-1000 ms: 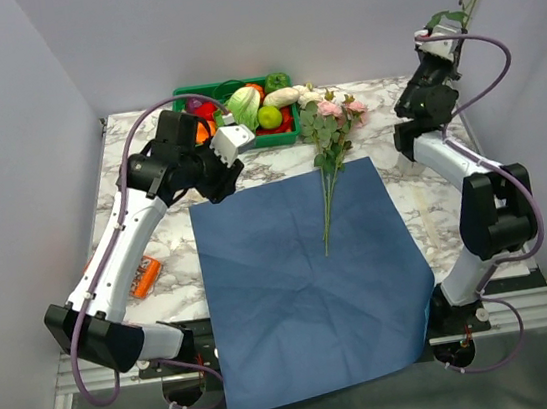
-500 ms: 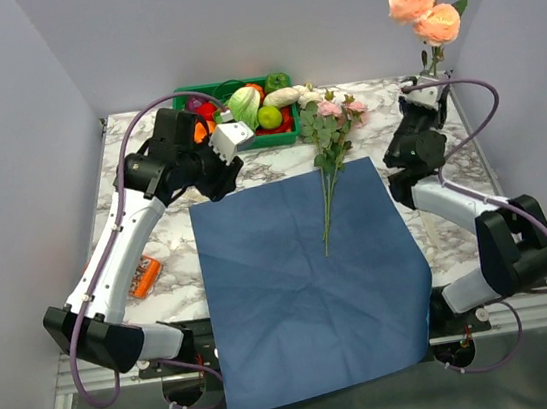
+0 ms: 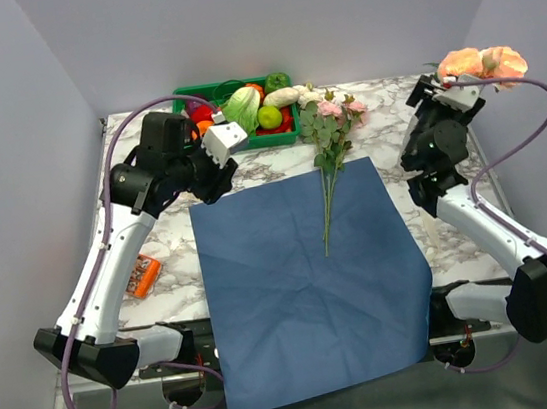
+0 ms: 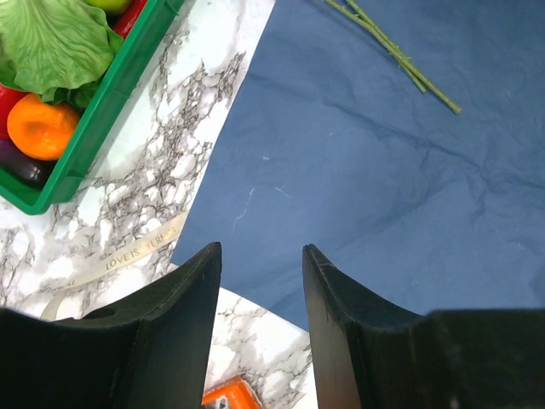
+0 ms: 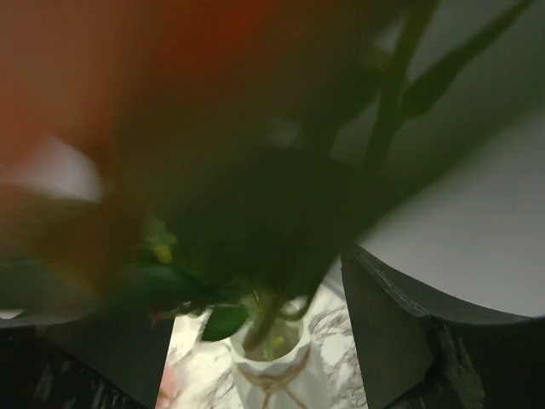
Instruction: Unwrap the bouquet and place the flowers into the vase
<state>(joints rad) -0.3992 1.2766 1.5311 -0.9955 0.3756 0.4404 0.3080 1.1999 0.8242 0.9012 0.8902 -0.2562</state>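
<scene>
Sheet of blue paper (image 3: 304,281) lying flat on the counter (image 3: 173,243), overhanging its near edge. Left arm bending over the paper's far-left corner, left gripper (image 4: 261,251) pointing down, jaws standing apart on nothing. Flowers (image 3: 330,132) lying across the paper's far edge, stems pointing near, blooms far, beside the green crate (image 3: 270,140). Right arm stretching to the far-right corner, right gripper (image 3: 445,93) jaws standing apart either side of the peach roses (image 3: 482,63), whose stems are standing in the vase (image 5: 272,362).
</scene>
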